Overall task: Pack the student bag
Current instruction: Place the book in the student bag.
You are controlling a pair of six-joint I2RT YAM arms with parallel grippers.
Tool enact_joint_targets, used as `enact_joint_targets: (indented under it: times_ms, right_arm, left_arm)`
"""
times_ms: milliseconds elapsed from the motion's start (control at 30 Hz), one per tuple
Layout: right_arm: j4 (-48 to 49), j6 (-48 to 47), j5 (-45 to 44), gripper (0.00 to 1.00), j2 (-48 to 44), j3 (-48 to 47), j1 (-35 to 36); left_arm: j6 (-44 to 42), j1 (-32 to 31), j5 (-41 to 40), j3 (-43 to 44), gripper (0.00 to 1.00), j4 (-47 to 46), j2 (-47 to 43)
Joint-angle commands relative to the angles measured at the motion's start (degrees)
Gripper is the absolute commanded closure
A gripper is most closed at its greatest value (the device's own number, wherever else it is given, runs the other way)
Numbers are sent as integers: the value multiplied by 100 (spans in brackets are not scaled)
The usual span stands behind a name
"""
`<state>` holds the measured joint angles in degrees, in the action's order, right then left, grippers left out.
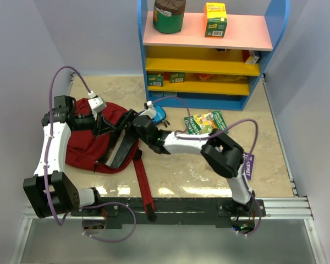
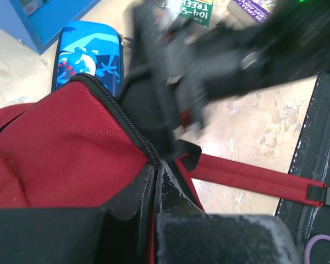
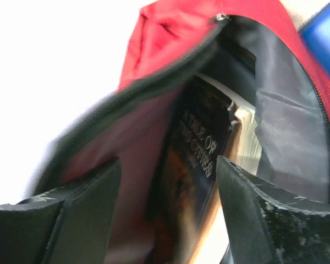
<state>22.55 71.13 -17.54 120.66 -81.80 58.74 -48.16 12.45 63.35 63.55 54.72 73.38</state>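
The dark red student bag lies at the left of the table, mouth towards the middle. My left gripper is shut on the bag's zippered opening edge and holds it up. My right gripper is at the bag's mouth, open, with its fingers apart. Between them a dark-covered book stands inside the bag, against the grey lining; I cannot tell if the fingers touch it. The blue pencil case lies just beyond the bag, also in the left wrist view.
A blue shelf unit stands at the back with a green can and a yellow-green box on top. Green booklets lie right of the pencil case. A red strap trails to the near edge.
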Motion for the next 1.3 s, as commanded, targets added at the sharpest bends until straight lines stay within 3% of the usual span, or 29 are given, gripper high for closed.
enact_joint_targets:
  times_ms: [0,33,67,100,167,267,700,867,1000,1033,1067,1133,1167,1233,1267]
  right_arm:
    - [241,-1030,39,47,-1166,714,-47]
    - [224,-1162,23,58,-1255,831,-30]
    - [-89,-1215,23,83,-1299,902,-21]
    - [-179,-1303,75,93,-1343,1016,-21]
    - [-364,-1452,268,100,-1352,1104,-3]
    - [-382,-1689,426,100,-1116,1070,146]
    - [-2201,-1875,4,100,1010,-1794,498]
    - [-2114,-1884,496,100,1591,-2812,516]
    - [-1815,-2015,735,100,1628,-2869,472]
    - [-1789,-2059,691,95,1375,-2755,463]
    - [-1806,-2112,560,73,1198,-2406,385]
    - [-1780,-2112,471,51,733,-1886,261]
    - [-1606,-2069,445,33,209,-1222,95]
    - [-1490,-2025,357,15,-427,-560,-90]
    - [-1446,-2024,357,1,-969,-26,-317]
  left_arm:
    - [-308,117,424,280,100,162,27]
    - [-308,144,406,298,100,188,27]
    - [-308,153,415,368,100,197,35]
    - [-308,179,432,395,100,223,44]
    - [-290,205,458,482,100,250,36]
    - [-238,206,529,562,100,259,27]
    - [-255,206,670,492,100,267,-114]
    - [-325,205,757,509,100,311,-44]
    - [-474,205,793,588,100,478,-26]
    - [-527,205,784,588,100,504,-26]
    - [-554,214,767,597,100,522,-26]
    - [-606,214,749,597,100,575,-26]
    - [-633,206,749,589,100,592,-17]
    - [-668,214,749,571,100,610,-8]
    - [-694,214,784,571,100,636,9]
